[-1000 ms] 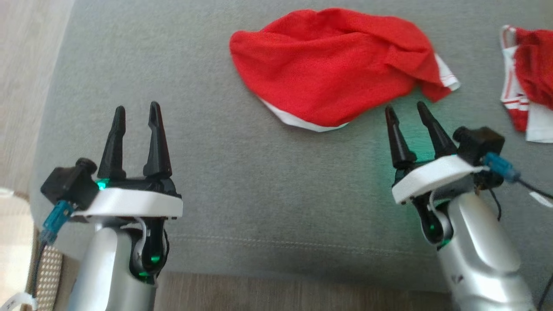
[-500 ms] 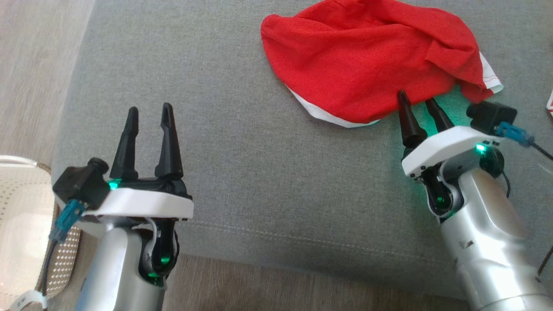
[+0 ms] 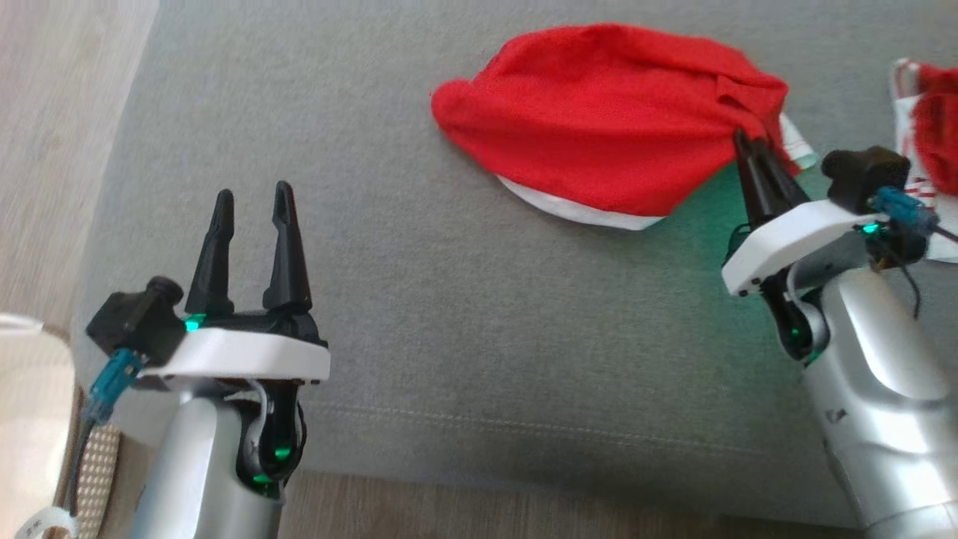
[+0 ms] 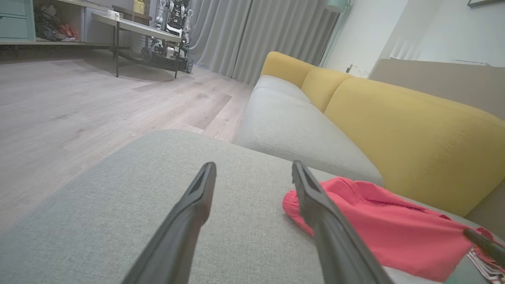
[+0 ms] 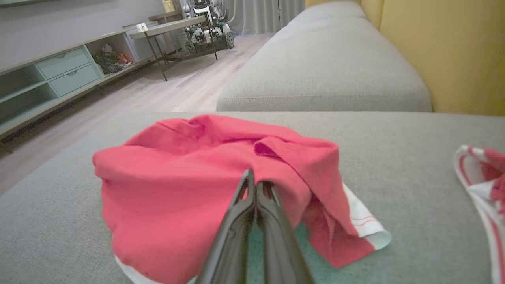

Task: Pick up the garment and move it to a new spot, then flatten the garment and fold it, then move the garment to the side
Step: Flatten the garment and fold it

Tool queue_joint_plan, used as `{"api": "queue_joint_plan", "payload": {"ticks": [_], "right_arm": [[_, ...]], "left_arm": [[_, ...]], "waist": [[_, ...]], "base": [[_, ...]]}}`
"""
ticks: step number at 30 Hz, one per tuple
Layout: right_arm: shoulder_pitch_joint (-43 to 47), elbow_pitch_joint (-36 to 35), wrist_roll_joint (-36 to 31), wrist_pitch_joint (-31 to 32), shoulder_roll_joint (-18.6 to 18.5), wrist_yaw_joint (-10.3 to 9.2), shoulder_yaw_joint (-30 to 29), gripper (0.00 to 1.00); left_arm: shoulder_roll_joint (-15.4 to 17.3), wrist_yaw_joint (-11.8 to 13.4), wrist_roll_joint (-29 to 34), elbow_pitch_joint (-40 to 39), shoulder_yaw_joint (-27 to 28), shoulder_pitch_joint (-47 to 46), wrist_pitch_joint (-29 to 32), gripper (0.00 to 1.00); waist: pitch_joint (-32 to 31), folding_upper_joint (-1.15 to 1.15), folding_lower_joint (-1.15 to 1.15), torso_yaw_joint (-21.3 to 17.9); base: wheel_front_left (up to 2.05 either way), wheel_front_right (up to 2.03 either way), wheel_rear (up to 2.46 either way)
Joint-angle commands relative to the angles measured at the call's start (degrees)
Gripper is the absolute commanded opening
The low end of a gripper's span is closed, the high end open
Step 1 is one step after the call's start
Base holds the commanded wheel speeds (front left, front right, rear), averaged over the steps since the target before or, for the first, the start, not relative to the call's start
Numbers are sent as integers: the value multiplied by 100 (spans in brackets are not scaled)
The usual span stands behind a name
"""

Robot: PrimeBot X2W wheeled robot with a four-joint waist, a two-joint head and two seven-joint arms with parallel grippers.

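A grey cushion (image 3: pixel 464 314) of a sofa is seen, with a yellow backrest (image 4: pixel 414 134) at the far side and a wooden floor (image 3: pixel 60 112) to the left. The garment (image 3: pixel 606 127) is laid in a loose heap on the far right part of the cushion, red, with a white hem (image 3: pixel 576 212) showing along its near edge.

The right claw (image 3: pixel 742 138) is pressed together at the near right edge of the heap, and a fold of red cloth appears to be pinched between its tips. The left claw (image 3: pixel 253 193) is held spread above bare cushion at the near left, well apart from the garment, with nothing in it.

The garment is judged to be light, thin and limp. It is likely to sag and bunch when lifted by one point, and a thin fold may slip from narrow tips. A hold on a hem or corner, through all the layers, is judged the safest. A second hold at the left edge would be needed to spread it.

A second cloth (image 3: pixel 924 127), red and white striped, is laid at the far right, near the right claw, and could be caught or dragged. A pale basket (image 3: pixel 30 389) is seen at the near left, beside the cushion. The middle of the cushion is left open between the claws.
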Motion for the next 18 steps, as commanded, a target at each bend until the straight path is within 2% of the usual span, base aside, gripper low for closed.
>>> {"api": "queue_joint_plan", "payload": {"ticks": [1,4,5,11,12,15,18], "right_arm": [[127,-408,-112,146,-52,-1,-32,0],[268,-763,-287,406,-111,-1,-176,0],[427,-1188,-458,734,-135,-1,-360,0],[855,-2528,-1242,2046,-141,-1,-874,0],[855,-2528,-1242,2046,-141,-1,-874,0],[871,-2976,-1552,2624,-85,-1,-1028,0],[711,-3044,-1770,3018,-84,-1,-1106,0]], "left_arm": [[74,-1,-8,-155,215,-24,-29,100],[74,-9,-15,-140,222,41,-29,100],[74,-14,-18,-121,223,98,-29,100],[74,-20,-41,-116,149,215,-29,100],[74,-20,-41,-116,149,215,-29,100],[74,-18,-66,-133,47,198,-29,100],[74,-22,-109,-142,-72,160,-29,100]], "waist": [[-189,0,0,-172],[-298,0,0,-261],[-395,0,0,-328],[-560,0,0,-374],[-560,0,0,-374],[-515,0,0,-281],[-409,0,0,-128]], "base": [[0,0,0],[0,0,0],[0,0,0],[0,0,0],[0,0,0],[0,0,0],[0,0,0]]}}
